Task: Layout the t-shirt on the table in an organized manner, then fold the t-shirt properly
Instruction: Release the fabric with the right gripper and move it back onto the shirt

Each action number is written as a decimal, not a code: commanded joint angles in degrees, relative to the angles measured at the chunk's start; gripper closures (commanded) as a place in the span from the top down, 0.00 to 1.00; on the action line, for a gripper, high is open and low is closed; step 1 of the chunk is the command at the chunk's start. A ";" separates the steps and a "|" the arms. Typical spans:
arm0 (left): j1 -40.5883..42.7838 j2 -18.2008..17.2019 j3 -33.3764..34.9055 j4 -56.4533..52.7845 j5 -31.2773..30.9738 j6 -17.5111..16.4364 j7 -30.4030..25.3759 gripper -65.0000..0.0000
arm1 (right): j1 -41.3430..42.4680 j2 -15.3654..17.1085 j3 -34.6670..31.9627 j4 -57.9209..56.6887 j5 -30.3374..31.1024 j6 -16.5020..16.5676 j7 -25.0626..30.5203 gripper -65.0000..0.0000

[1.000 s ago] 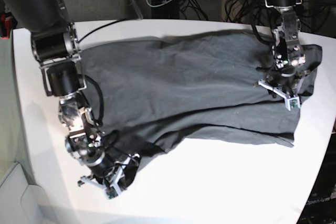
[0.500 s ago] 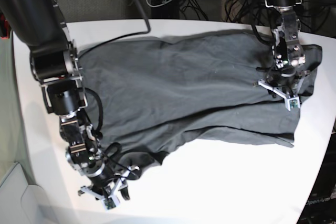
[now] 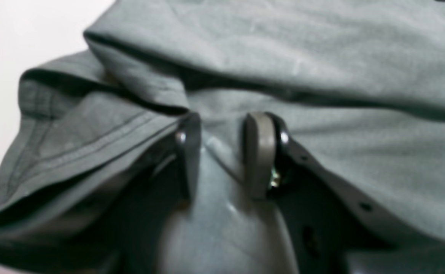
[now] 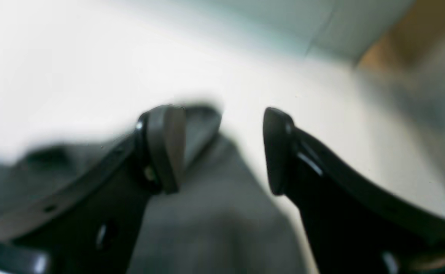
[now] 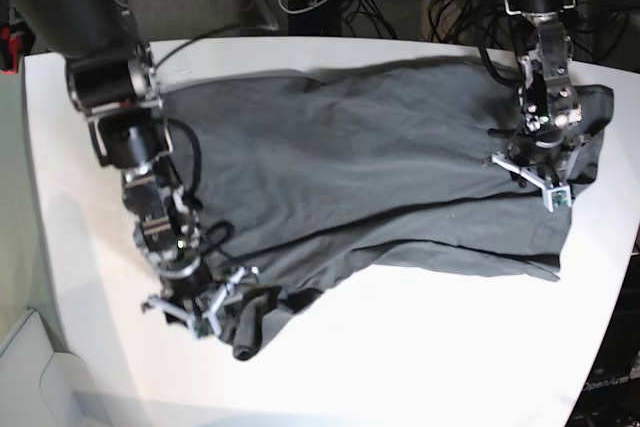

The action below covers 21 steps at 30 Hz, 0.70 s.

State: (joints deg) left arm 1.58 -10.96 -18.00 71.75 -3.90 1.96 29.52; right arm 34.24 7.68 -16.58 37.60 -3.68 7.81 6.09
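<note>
Charcoal cloth of the t-shirt lies spread but creased across the table, unfolded. Near edge: right gripper, jaws apart, beside a bunched sleeve. Far corner: left gripper stands part open over the fabric.

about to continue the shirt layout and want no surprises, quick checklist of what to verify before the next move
1. Right gripper open: ok, its jaws stand wide apart with no cloth pinched between them.
2. Left gripper holding the t-shirt: not ok, the cloth lies beneath its parted fingers.
3. Shirt fully on the table: ok, in the base view no edge hangs off.
4. Shirt spread flat: not ok, the corner by the right gripper is bunched and the lower hem is folded over.
5. Sleeve by the left gripper flat: not ok, layers overlap in the left wrist view.
6. Label mark visible: cannot tell.
</note>
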 commanded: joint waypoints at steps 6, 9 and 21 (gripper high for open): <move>2.15 0.19 0.11 5.66 1.84 0.55 10.09 0.31 | -10.19 1.50 0.62 10.70 0.47 -0.39 2.31 0.51; 1.71 0.28 0.11 8.39 1.84 0.55 13.69 0.31 | -14.33 1.59 0.71 14.31 0.47 -0.47 2.31 0.51; 0.13 0.28 0.02 23.33 1.84 0.55 21.34 0.31 | -17.58 3.61 0.80 12.20 0.56 -0.56 2.22 0.51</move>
State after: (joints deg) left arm 2.70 -10.15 -17.80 93.93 -2.44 2.22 51.88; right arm 15.55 10.79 -15.92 49.41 -2.94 7.62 8.73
